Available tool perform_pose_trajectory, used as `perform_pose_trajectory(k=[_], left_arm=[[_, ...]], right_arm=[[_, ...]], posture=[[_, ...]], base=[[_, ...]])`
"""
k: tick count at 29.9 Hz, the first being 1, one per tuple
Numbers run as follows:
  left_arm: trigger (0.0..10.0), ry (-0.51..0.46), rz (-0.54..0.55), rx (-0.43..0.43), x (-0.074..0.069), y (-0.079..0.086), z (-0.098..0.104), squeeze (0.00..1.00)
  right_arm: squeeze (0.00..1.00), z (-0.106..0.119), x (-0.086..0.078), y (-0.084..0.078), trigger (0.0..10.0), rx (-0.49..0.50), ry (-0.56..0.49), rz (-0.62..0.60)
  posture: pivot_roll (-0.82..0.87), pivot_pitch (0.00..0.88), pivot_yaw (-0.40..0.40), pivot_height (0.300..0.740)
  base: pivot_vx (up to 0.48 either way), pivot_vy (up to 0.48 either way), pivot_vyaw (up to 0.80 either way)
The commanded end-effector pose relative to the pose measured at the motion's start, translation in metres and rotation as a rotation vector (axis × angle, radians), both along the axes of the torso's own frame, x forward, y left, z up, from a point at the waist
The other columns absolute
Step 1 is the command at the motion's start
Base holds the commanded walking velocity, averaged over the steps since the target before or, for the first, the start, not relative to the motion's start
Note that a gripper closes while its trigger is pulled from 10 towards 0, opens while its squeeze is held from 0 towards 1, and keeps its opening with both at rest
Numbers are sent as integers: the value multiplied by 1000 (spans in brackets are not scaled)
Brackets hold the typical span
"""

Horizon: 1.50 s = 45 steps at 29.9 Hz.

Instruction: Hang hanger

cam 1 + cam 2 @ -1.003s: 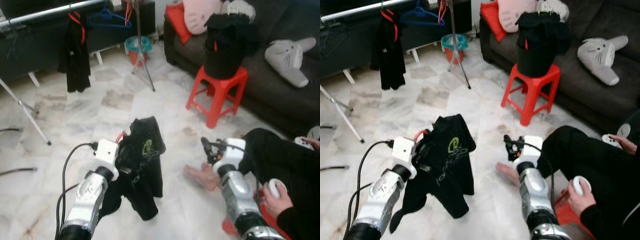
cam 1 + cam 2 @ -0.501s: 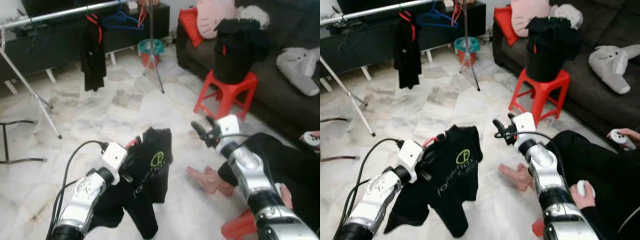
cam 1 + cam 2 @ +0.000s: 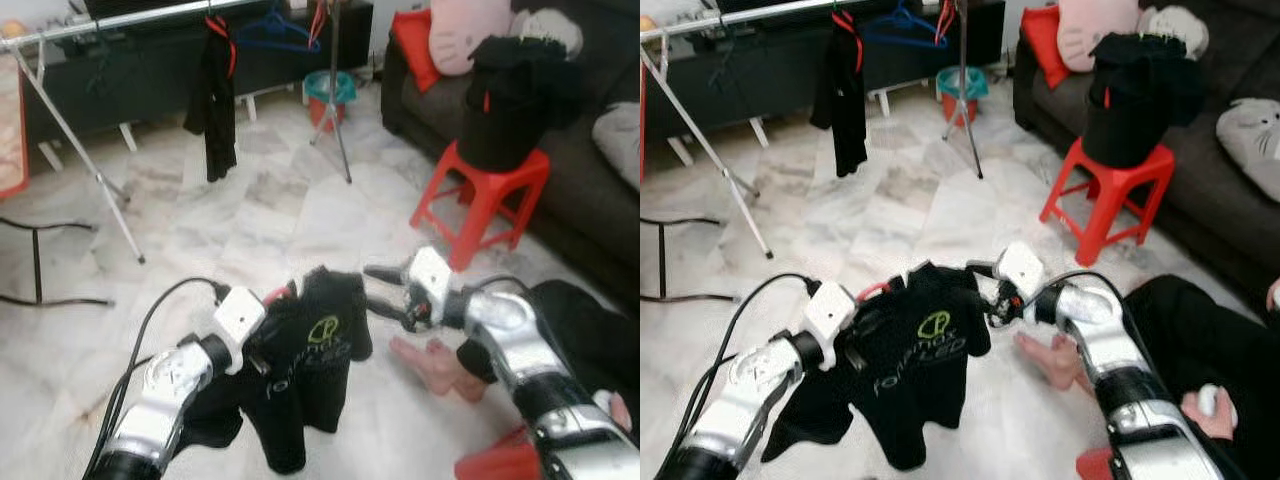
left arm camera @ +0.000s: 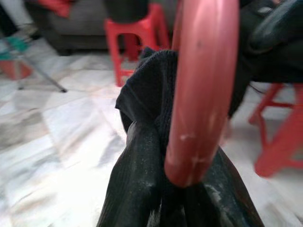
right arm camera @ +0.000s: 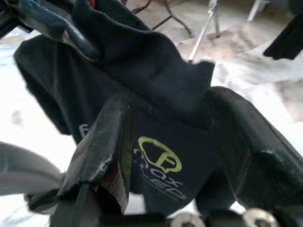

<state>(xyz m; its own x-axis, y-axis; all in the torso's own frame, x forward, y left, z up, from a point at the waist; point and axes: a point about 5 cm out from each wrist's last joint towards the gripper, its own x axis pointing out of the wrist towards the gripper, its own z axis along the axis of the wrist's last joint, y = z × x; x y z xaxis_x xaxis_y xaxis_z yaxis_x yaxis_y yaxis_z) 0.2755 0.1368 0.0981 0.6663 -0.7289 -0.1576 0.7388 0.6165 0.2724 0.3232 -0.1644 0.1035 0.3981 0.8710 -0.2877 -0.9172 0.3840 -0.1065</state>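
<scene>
Two black shirts [image 3: 910,365] [image 3: 845,85], two red stools [image 3: 1110,195].

both arms are silver metal with rounded, jointed segments and dark bands at the joints. just behind each gripper sits a white boxy wrist block. a black cable loops out behind the left gripper [image 3: 862,335] and trails back along the forearm; thinner black wires run behind the right gripper [image 3: 388,290]. each gripper has 2 long black fingers [image 5: 102,142] with scuffed, worn edges. near the base of the right fingers, 2 small silver screw heads show.
</scene>
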Motion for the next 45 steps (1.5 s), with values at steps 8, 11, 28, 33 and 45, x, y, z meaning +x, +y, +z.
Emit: perform_pose_trajectory(k=[8, 11, 28, 33, 45], left_arm=[[10000, 95, -164, 79, -21, 4, -5, 0], [10000, 131, -194, 91, -28, 4, -7, 0], [10000, 127, -499, 204, -59, 3, 19, 0], [10000, 134, -568, 260, -65, 5, 18, 0], [10000, 61, -602, 274, -59, -6, 34, 0]], right_arm=[[0, 17, -9, -2, 10000, 4, 21, 184], [0, 21, -7, -6, 10000, 20, 31, 173], [0, -1, -25, -31, 10000, -77, 223, 234], [0, -3, -30, -33, 10000, -61, 256, 260], [0, -14, -49, -27, 10000, 23, 367, 373]], posture=[[51, 34, -2, 740], [51, 34, -2, 740], [59, 36, -5, 740], [60, 34, -9, 740], [69, 22, -24, 740]], base=[[0, 0, 0], [0, 0, 0], [0, 0, 0], [0, 0, 0], [0, 0, 0]])
